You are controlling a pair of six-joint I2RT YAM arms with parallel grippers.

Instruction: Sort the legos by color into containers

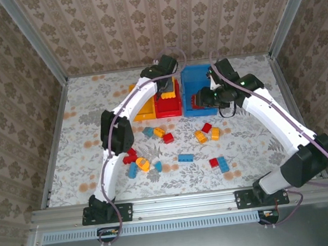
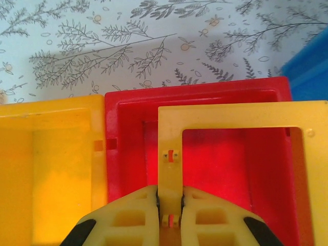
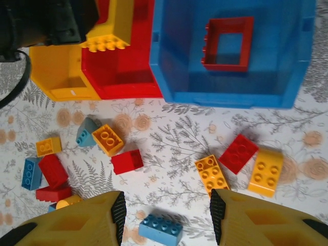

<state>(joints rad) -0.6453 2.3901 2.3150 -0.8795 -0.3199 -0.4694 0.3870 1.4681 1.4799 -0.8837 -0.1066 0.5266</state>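
The floral desk point(image 1: 69, 168) carries three bins in a row at its far side. The deep blue bin point(image 3: 277, 61) is on the right. The red bin point(image 2: 128, 133) stands in the middle, pressed against the yellow bin point(image 2: 51, 179) on the left.

The left end effector point(image 2: 169, 197) is clamped on one bar of a yellow open-frame lego point(image 2: 230, 118), holding it over the red bin. The right end effector point(image 3: 166, 205) hangs half open and holds nothing, above loose legos just in front of the blue bin.

A red frame lego point(image 3: 247, 43) lies flat inside the blue bin. On the desk below, a red brick point(image 3: 239, 152) touches an orange brick point(image 3: 212, 174), with a blue brick point(image 3: 160, 229) nearer.
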